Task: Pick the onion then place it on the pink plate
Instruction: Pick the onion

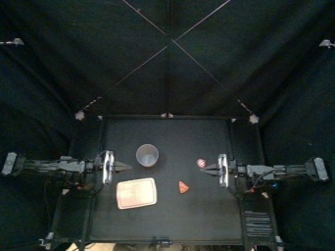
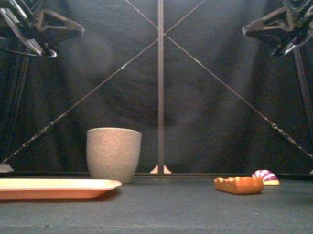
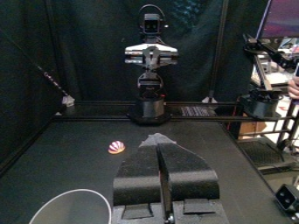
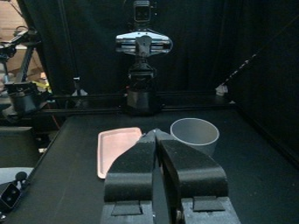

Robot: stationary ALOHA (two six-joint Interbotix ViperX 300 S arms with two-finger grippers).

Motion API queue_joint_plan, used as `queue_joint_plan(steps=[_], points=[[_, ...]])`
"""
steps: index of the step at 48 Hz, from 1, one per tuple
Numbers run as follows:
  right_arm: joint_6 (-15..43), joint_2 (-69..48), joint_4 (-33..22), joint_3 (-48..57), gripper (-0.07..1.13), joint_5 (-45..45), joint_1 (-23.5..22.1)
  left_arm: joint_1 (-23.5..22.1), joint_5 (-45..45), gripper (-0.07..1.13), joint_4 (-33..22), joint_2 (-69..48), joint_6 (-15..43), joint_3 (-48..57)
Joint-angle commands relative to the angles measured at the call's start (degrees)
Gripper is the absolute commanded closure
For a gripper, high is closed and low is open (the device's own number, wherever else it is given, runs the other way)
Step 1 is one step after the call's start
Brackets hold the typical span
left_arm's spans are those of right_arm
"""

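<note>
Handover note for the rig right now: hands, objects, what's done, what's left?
Left hand: shut, empty, raised at left edge of table.
Right hand: shut, empty, raised at right edge.
Onion: on table near right hand, untouched.
Pink plate: front left, bare; grey cup behind it, small orange toy to its right.
Done: nothing. Left: pick onion, place on plate.

The pink tray runs off the front view's left edge. The onion is partly hidden behind an orange-brown toy.
</note>
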Motion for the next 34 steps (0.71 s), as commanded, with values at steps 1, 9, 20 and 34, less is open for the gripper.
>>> queue_joint_plan(steps=[1,9,20,34], points=[[0.88,1.23,0.97,-0.26,0.96,0.62,-0.35,0.62,4.48,1.01,-0.88,0.44,-0.18,-2.37],[2.46,3.34,6.24,-1.93,0.84,7.38,-4.31,1.41,6.77,0.99,-1.05,0.26,0.09,-2.99],[2.46,6.77,12.83,-3.16,0.21,11.43,-10.37,3.16,6.77,0.91,-0.97,0.0,0.09,-2.72],[2.29,14.15,13.97,-0.18,0.04,15.03,-17.75,3.34,6.77,0.83,-1.05,0.0,0.09,-2.02]])
